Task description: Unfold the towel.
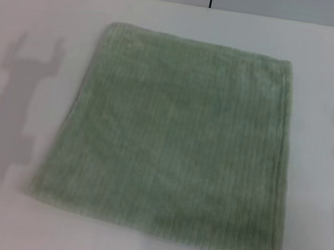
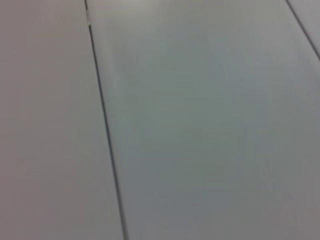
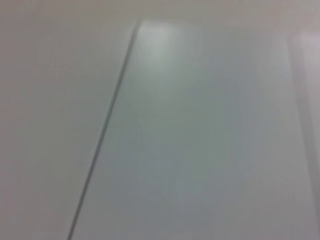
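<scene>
White table (image 1: 33,15), towel (image 1: 171,138) lying flat — pale green, ribbed

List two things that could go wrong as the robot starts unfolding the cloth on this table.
1. The pale sage-green ribbed terry towel lies flat on the white table, so fingers may pinch both layers.
2. Neither gripper is in view, only shadows at both sides; the first reach could miss the doubled hem along its right edge.

Head camera looking down at towel (image 1: 174,138) on table (image 1: 33,21), wrist cameras facing blank pale panels (nothing shared)
</scene>
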Tool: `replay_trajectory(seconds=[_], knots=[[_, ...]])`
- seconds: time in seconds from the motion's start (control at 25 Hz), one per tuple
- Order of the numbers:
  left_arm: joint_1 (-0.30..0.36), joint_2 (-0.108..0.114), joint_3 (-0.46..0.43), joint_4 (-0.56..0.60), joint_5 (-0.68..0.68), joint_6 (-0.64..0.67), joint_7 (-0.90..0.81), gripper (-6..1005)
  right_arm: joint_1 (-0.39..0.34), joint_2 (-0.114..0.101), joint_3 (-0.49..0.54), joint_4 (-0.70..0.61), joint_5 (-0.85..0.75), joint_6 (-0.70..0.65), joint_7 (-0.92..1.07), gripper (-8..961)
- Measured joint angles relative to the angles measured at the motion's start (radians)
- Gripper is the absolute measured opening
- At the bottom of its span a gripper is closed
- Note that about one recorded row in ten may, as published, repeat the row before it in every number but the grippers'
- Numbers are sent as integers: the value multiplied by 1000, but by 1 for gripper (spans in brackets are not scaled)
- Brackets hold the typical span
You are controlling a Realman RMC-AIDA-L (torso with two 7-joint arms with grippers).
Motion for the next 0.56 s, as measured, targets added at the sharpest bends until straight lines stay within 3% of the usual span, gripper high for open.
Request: replay_trajectory(seconds=[0.04, 0.16, 0.28, 0.56], knots=[[-44, -2, 22, 137, -66, 80, 0, 785, 15, 2, -7, -92, 15, -103, 50, -1], [-79, -3, 29, 231, -114, 95, -9, 785, 56, 5, -47, -289, 116, -285, 114, -1], [-107, -3, 28, 309, -156, 99, -82, 785, 77, 5, -103, -401, 280, -334, 118, -1], [-142, -3, 22, 402, -169, 104, -114, 785, 73, 4, -127, -466, 322, -374, 116, -1]])
